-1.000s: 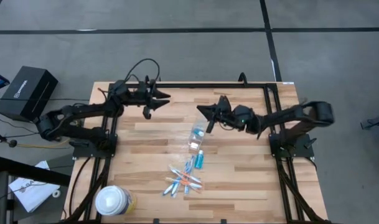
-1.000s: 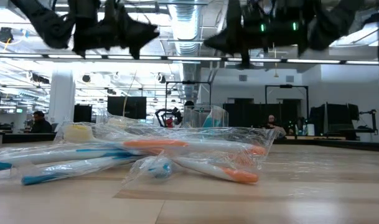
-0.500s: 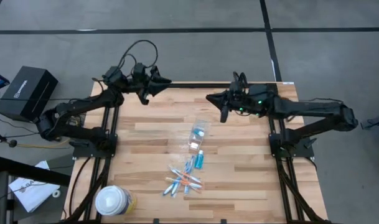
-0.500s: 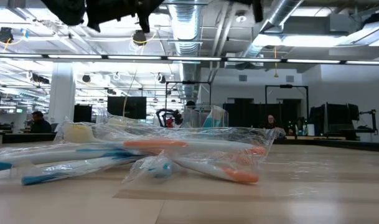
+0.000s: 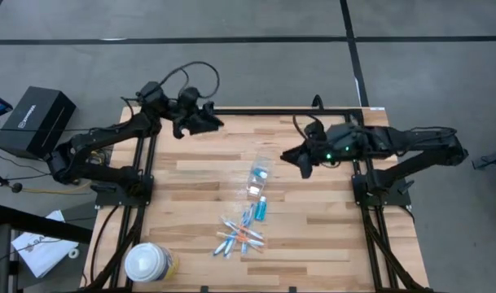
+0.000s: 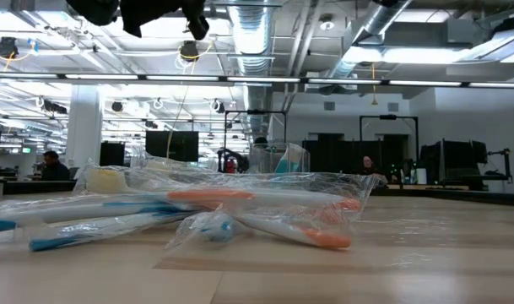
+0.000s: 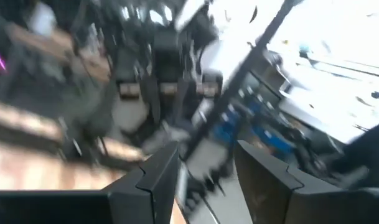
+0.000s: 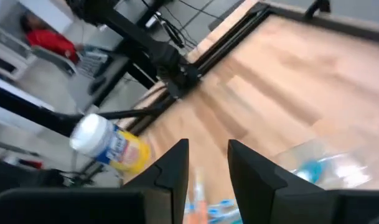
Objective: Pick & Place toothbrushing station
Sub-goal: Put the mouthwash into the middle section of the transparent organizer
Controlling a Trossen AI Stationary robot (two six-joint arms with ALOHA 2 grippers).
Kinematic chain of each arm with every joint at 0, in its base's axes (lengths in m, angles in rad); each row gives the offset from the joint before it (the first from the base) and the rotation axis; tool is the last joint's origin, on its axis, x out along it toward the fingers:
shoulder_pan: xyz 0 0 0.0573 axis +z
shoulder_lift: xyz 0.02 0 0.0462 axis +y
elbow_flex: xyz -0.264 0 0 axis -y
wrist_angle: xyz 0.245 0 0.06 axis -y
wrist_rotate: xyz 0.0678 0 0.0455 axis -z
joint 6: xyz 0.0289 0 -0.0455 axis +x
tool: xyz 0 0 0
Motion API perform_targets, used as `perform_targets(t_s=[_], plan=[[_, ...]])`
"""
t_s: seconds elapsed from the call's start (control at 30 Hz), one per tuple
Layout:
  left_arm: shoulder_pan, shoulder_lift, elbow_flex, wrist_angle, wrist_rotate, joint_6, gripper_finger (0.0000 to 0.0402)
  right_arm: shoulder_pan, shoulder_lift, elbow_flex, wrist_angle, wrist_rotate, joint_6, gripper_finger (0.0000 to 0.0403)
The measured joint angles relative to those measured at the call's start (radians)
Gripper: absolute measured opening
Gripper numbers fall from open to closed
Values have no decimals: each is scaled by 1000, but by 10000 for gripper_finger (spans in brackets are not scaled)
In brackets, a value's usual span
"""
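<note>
Mid-surface: clear cup [image 5: 258, 173] lying down, blue tube [image 5: 261, 209] nearer, toothbrushes [image 5: 239, 236] heaped nearest. Right gripper [image 5: 300, 157] just right of cup, left gripper [image 5: 205, 123] far-left; fingers apart, empty. Judged step: approach; next, lower onto an item.

- Even, soft light is falling from above on the bench [image 5: 313, 228] in the high view, leaving only faint shadows.
- Long ceiling strip lights [image 6: 240, 78] are glaring across the low view.
- Clear wrapping [image 6: 265, 190] is catching bright highlights there.
- Strong motion blur is smearing the left wrist view, with a washed-out white patch in 1 corner.
- The right wrist view is blurring more mildly.
</note>
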Motion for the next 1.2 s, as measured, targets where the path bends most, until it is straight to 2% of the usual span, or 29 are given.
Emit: perform_targets(t_s=[0.1, 0.23, 0.3, 0.4, 0.5, 0.6, 0.77, 0.93, 1.07, 1.2], plan=[[0, 0, 0, -117, 69, 65, 150, 63, 16, 1, -11, 41, 126, 103], [0, 0, 0, -419, 83, 278, 148, 147, 68, -1, -117, 92, 344, 103], [-1, 0, 0, -600, -18, 417, 149, 186, 100, 0, -136, 117, 423, 103], [-5, 0, -1, -858, -254, 612, 151, 229, 144, 0, -127, 166, 533, 103], [-30, 0, -1, -1005, -444, 709, 153, 244, 189, 0, -139, 191, 655, 103], [-65, -18, -1, -1023, -496, 735, 151, 242, 243, 0, -171, 181, 791, 103], [-90, -33, 0, -1022, -564, 733, 150, 208, 347, 0, -239, 68, 939, 103], [-89, -35, -1, -1032, -595, 730, 149, 164, 445, -1, -207, 35, 977, 103], [-89, -35, -6, -1028, -600, 729, 148, 127, 510, -1, -105, -21, 939, 103], [-89, -35, -58, -1032, -602, 729, 148, 102, 569, -3, -37, -46, 926, 103]])
